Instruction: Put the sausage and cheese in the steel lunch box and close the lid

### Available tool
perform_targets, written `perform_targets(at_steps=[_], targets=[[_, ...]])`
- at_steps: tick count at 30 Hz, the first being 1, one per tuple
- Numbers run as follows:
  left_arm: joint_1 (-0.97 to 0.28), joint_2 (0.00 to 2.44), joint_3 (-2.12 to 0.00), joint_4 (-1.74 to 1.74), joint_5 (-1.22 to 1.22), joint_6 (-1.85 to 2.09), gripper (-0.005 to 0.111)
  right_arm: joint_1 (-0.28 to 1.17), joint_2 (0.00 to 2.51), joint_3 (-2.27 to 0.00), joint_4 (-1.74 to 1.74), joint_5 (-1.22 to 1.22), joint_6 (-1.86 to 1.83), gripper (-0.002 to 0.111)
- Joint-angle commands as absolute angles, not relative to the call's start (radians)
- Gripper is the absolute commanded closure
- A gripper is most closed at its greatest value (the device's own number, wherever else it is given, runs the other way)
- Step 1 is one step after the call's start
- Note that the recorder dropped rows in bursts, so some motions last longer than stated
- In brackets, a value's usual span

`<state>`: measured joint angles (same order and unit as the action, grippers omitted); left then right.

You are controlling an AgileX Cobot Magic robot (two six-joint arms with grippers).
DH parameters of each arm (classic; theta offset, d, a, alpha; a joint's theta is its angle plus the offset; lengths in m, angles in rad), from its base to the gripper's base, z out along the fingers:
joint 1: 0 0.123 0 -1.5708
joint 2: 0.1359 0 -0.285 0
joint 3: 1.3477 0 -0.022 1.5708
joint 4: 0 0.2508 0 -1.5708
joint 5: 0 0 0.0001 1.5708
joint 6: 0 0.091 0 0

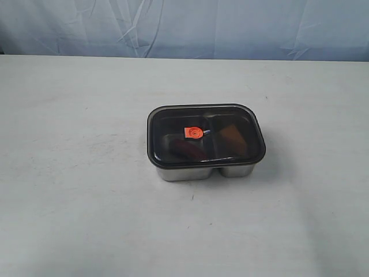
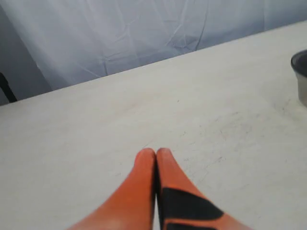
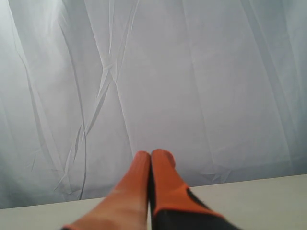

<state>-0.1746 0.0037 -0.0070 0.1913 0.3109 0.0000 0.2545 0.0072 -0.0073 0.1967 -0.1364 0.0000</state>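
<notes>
The steel lunch box [image 1: 199, 172] sits near the middle of the white table, and its edge shows as the steel lunch box [image 2: 301, 76] in the left wrist view. The dark translucent lid [image 1: 173, 118] with its orange valve [image 1: 194, 133] lies flat on top of it. Through the lid the sausage [image 1: 183, 148] shows as a dark red shape in the left compartment and the cheese [image 1: 232, 138] as a brownish wedge in the right one. My left gripper [image 2: 155, 152] is shut, empty, over bare table. My right gripper [image 3: 151, 154] is shut, empty, facing the backdrop. Neither arm appears in the exterior view.
A wrinkled pale blue cloth backdrop [image 1: 184, 26] hangs behind the table's far edge. The white tabletop [image 1: 75, 173] stretches wide on both sides of the box.
</notes>
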Motion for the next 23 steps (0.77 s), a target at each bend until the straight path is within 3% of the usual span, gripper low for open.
perform_targets(at_steps=[1, 8, 23], targets=[[-0.172, 0.000, 0.000, 0.112, 0.308, 0.198, 0.107, 0.250, 0.000, 0.000, 0.196, -0.137, 0.000, 0.109], [-0.172, 0.000, 0.000, 0.144, 0.310, 0.014, 0.107, 0.250, 0.000, 0.000, 0.196, -0.137, 0.000, 0.109], [-0.162, 0.000, 0.000, 0.175, 0.343, 0.000, 0.107, 0.250, 0.000, 0.000, 0.196, -0.137, 0.000, 0.109]])
